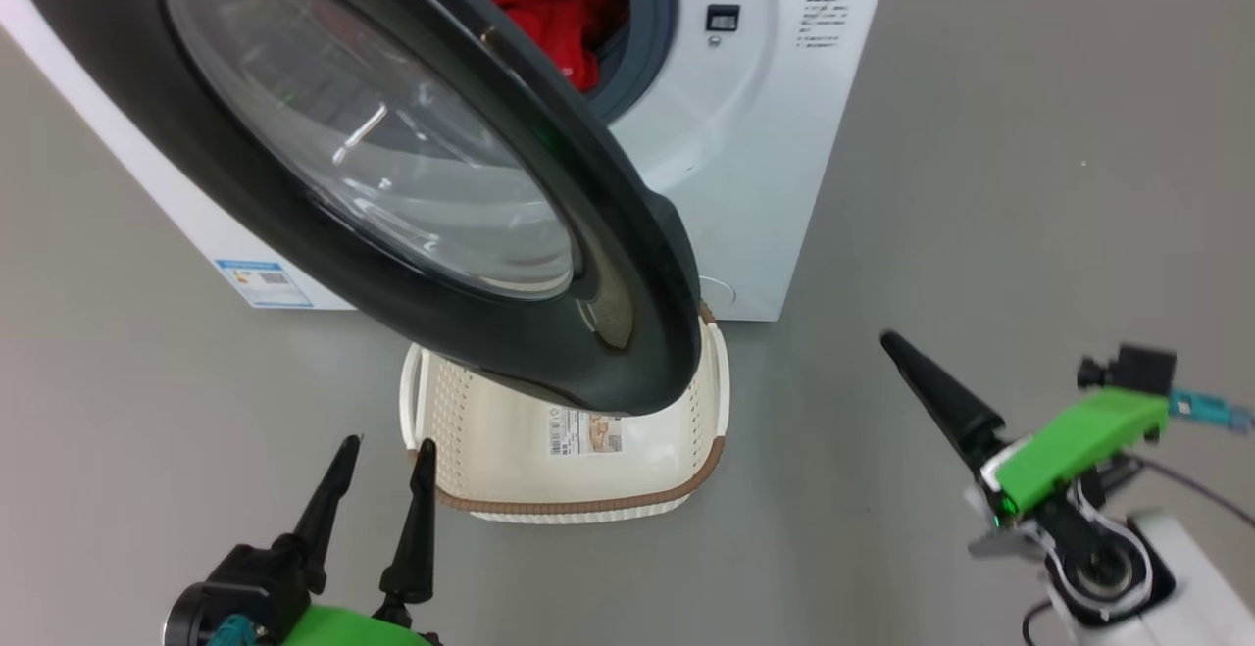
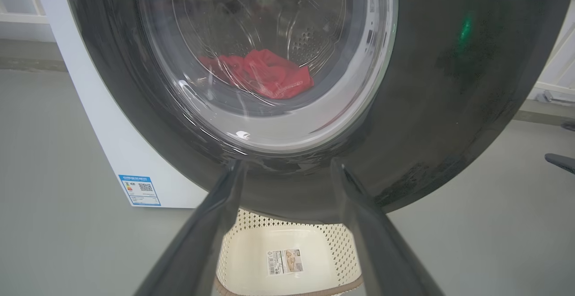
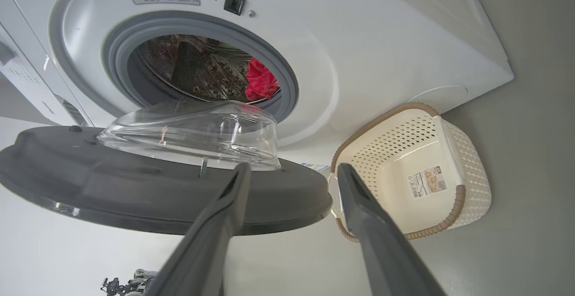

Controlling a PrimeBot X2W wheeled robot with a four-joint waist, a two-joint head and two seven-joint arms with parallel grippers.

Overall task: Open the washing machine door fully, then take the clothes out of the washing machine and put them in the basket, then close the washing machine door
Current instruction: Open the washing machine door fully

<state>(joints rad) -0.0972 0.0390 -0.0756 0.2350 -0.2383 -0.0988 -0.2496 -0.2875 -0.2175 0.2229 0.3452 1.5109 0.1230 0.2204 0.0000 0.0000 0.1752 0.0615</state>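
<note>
Left fingers (image 1: 417,519) and right fingers (image 1: 941,396) both stand spread wide, holding nothing. The washing machine door (image 1: 647,332) hangs half open between them, over the basket (image 1: 446,411), its free edge toward me. The right fingers face its inner glass side, so I judge that arm better placed to push it wider. The clothes (image 1: 549,9) lie inside the washing machine (image 1: 755,185) beyond.
</note>
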